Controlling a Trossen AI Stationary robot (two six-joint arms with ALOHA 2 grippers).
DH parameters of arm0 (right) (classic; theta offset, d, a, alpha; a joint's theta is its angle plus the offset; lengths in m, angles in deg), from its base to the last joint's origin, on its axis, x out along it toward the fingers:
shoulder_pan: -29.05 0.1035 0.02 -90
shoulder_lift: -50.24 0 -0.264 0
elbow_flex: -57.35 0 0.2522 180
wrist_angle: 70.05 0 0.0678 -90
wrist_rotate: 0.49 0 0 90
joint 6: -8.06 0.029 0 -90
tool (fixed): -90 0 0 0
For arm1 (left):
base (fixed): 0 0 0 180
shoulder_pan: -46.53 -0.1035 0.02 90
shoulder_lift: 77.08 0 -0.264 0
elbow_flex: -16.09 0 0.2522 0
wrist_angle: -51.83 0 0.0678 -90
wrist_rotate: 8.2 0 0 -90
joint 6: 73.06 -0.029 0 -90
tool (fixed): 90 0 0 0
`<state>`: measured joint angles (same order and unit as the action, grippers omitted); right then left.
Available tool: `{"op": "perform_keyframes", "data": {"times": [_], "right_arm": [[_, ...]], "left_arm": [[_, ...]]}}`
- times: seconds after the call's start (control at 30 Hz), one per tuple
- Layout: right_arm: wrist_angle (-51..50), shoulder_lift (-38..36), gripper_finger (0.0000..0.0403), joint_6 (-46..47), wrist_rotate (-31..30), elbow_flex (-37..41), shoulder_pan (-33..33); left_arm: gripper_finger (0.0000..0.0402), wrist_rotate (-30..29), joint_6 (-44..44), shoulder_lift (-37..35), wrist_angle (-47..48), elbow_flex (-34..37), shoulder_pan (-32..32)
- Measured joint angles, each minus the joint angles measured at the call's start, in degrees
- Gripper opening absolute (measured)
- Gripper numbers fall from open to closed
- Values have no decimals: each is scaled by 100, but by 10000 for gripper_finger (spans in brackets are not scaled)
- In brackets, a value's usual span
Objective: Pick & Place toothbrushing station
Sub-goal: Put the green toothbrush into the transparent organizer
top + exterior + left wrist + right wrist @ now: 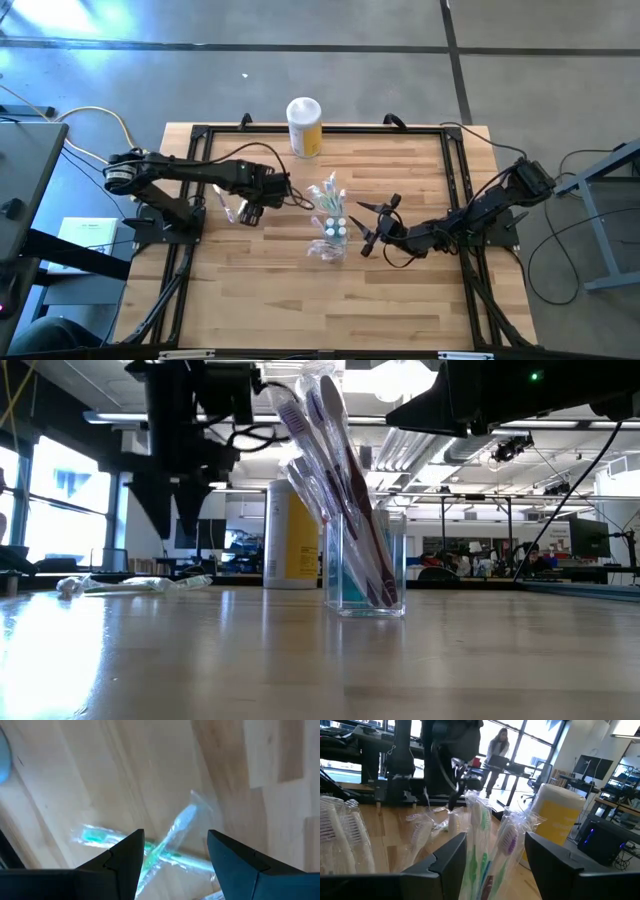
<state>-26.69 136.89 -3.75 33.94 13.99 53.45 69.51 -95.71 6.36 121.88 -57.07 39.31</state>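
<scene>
A small clear cup (365, 575) stands upright in the middle of the table, with several wrapped toothbrushes (335, 450) sticking up out of it and leaning. In the high view the cup (330, 248) lies between the two arms. Two more wrapped toothbrushes (170, 845) with green accents lie crossed on the wood at the left. My left gripper (175, 865) hangs open above them, fingers pointing down, and touches nothing. My right gripper (366, 226) is open and level at the cup's right, short of it. Its wrist view shows the cup's toothbrushes (487, 845) ahead between its fingers.
A yellow canister with a white lid (304, 126) stands at the table's far edge behind the cup. A black frame (200, 133) runs round the tabletop. Loose wrapped toothbrushes (130, 585) lie at the left. A person (497, 745) stands in the room beyond the table.
</scene>
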Motion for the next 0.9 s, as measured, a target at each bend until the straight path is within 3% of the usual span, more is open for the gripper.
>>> {"op": "perform_keyframes", "data": {"times": [0.9], "right_arm": [[-7, 0, 194, 166, 28, 0, -2]], "left_arm": [[209, 62, -401, 2, -1795, 1544, -77]]}}
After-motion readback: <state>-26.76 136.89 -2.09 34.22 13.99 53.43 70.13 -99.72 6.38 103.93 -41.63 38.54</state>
